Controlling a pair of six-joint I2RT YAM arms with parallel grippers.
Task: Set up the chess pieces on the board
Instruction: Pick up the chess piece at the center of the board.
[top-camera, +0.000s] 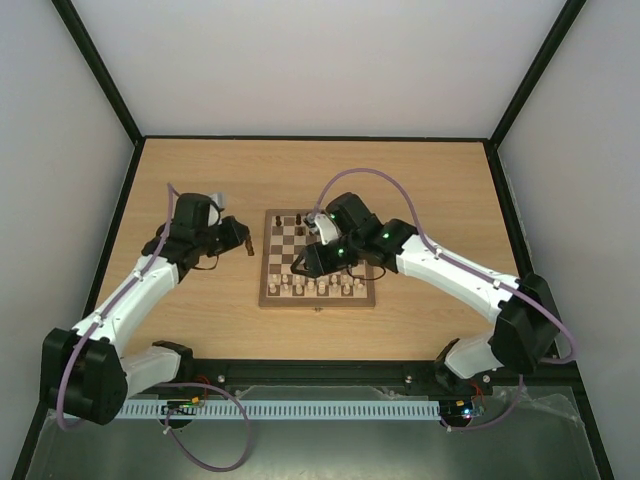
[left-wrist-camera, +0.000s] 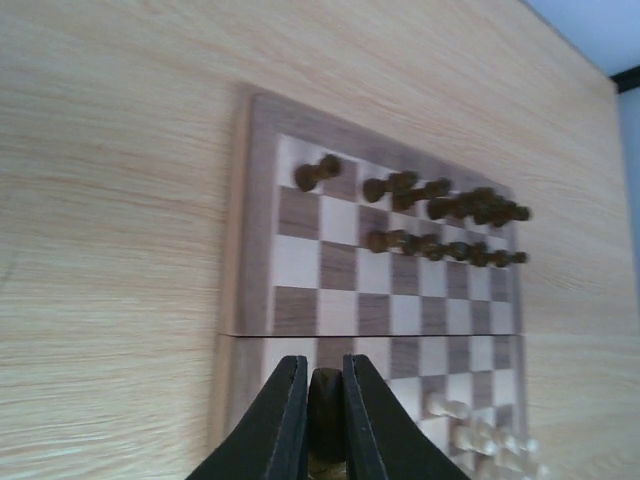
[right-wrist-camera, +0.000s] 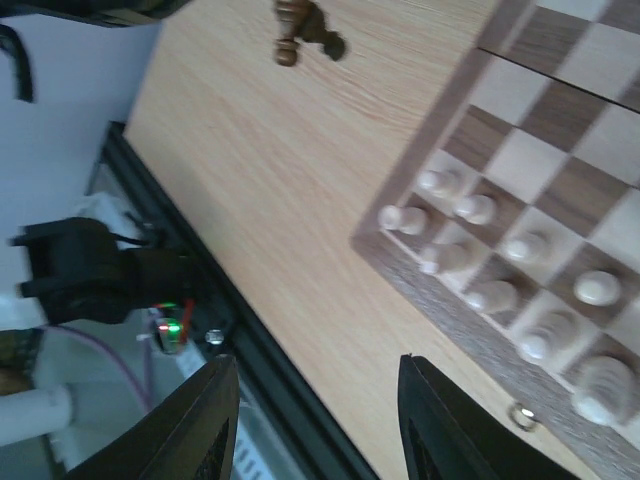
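The board (top-camera: 366, 300) lies mid-table and also shows in the left wrist view (left-wrist-camera: 249, 250). Dark brown chess pieces (left-wrist-camera: 440, 205) stand in two rows at its far side, one (left-wrist-camera: 316, 172) apart at the row's left end. My left gripper (left-wrist-camera: 325, 385) is shut on a dark brown piece (left-wrist-camera: 326, 405) and hovers by the board's left edge (top-camera: 245, 243). My right gripper (right-wrist-camera: 320, 400) is open and empty, above the board's near-left corner (top-camera: 300, 268). The brown piece (right-wrist-camera: 288, 32) in my left gripper shows past that corner.
Cream pieces (right-wrist-camera: 480, 290) fill the board's near rows (top-camera: 318, 287). A black frame rail (right-wrist-camera: 230, 330) and cable track (top-camera: 300, 408) run along the table's near edge. Bare wooden table surrounds the board, enclosed by white walls.
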